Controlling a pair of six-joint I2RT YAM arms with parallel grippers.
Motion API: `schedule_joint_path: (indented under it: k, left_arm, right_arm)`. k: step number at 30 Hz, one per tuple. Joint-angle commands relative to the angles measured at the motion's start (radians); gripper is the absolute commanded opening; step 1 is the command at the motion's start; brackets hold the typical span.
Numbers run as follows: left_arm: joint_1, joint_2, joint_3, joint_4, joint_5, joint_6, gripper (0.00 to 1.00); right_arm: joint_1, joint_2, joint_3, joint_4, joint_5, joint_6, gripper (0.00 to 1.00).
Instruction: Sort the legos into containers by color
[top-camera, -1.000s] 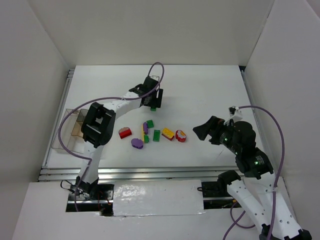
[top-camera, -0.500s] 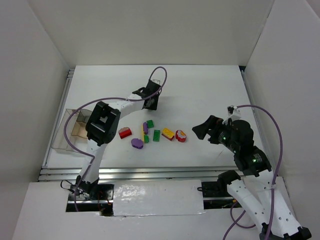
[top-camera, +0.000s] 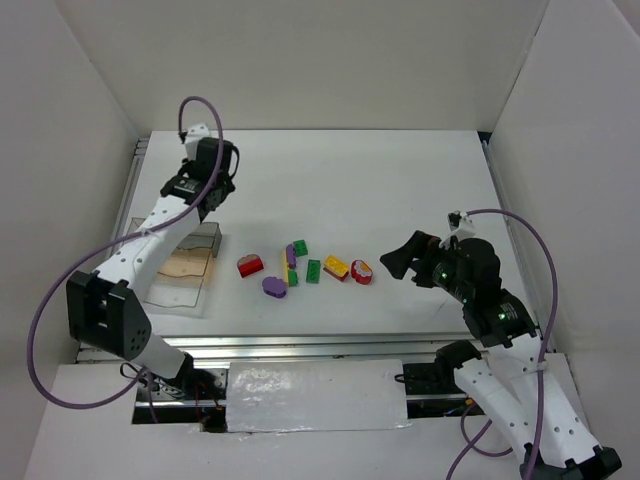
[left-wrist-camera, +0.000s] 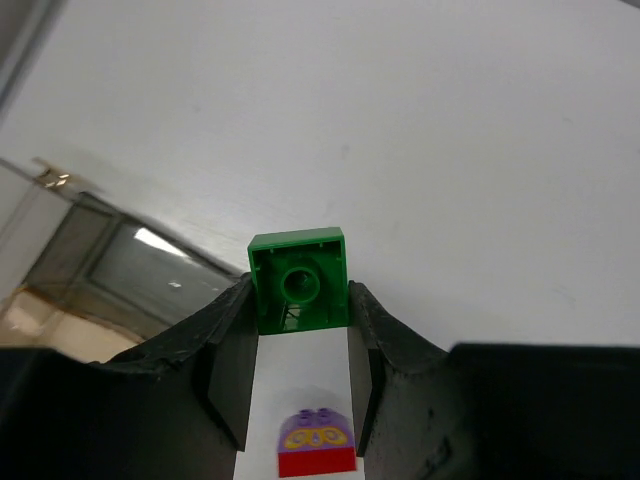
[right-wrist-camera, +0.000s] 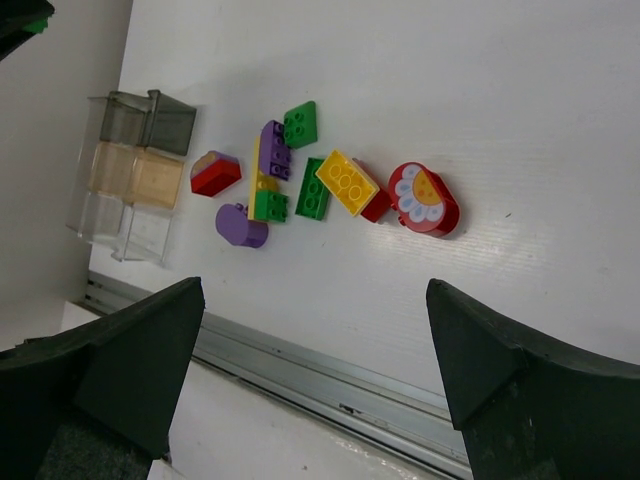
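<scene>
My left gripper (left-wrist-camera: 298, 302) is shut on a square green lego (left-wrist-camera: 298, 281), gripped by its two sides with its hollow underside facing the camera. In the top view this gripper (top-camera: 206, 192) hangs at the far left, just behind the clear smoky containers (top-camera: 183, 266); their nearest compartment (left-wrist-camera: 120, 265) shows left of the brick. The other legos lie mid-table: a red-and-purple rounded piece (top-camera: 250, 266), a purple round piece (top-camera: 274, 287), a purple-yellow-green cluster (top-camera: 290, 263), two green bricks (top-camera: 300, 246) (top-camera: 313, 271), a yellow brick (top-camera: 336, 267) and a red round piece (top-camera: 361, 271). My right gripper (top-camera: 395, 262) hovers open to their right, holding nothing.
White walls enclose the table on the left, back and right. A metal rail (right-wrist-camera: 330, 385) runs along the near edge. The containers (right-wrist-camera: 130, 180) stand in a row at the table's left edge.
My left gripper shut on the green brick at the back centre, lifted it and swung left to the containers. The right arm has barely moved.
</scene>
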Motion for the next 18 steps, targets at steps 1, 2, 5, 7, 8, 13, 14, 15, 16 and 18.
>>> schedule_joint_path:
  k: [1, 2, 5, 7, 8, 13, 14, 15, 16, 18]
  left_arm:
    - [0.041, 0.009, -0.079, -0.133, -0.074, -0.117, 0.05]
    - [0.047, 0.012, -0.083, -0.136, -0.069, -0.124, 0.07]
    - [0.069, 0.044, -0.085, -0.153, -0.049, -0.147, 0.10]
    - [0.086, 0.071, -0.096, -0.150, -0.043, -0.162, 0.11]
    - [0.092, 0.079, -0.100, -0.146, -0.034, -0.167, 0.11]
    - [0.107, 0.110, -0.123, -0.161, -0.068, -0.223, 0.13]
    - [0.110, 0.108, -0.132, -0.155, -0.066, -0.225, 0.15]
    - [0.121, 0.104, -0.152, -0.146, -0.060, -0.226, 0.16]
    - [0.127, 0.104, -0.160, -0.129, -0.049, -0.226, 0.21]
    - [0.140, 0.104, -0.174, -0.123, -0.037, -0.222, 0.25]
  right_arm:
    - [0.011, 0.006, -0.001, 0.068, -0.032, -0.005, 1.00]
    - [0.011, 0.006, -0.001, 0.068, -0.033, -0.005, 1.00]
    - [0.011, 0.003, 0.004, 0.061, -0.038, -0.009, 1.00]
    - [0.009, -0.003, 0.002, 0.059, -0.041, -0.009, 0.99]
    - [0.011, -0.003, 0.004, 0.055, -0.044, -0.009, 1.00]
    - [0.011, -0.005, -0.001, 0.050, -0.044, -0.015, 0.99]
    - [0.012, -0.003, -0.001, 0.052, -0.046, -0.015, 1.00]
    - [0.011, 0.001, -0.003, 0.055, -0.047, -0.015, 0.99]
    - [0.009, 0.004, -0.003, 0.058, -0.055, -0.013, 0.99]
    - [0.011, 0.013, -0.001, 0.061, -0.061, -0.013, 1.00]
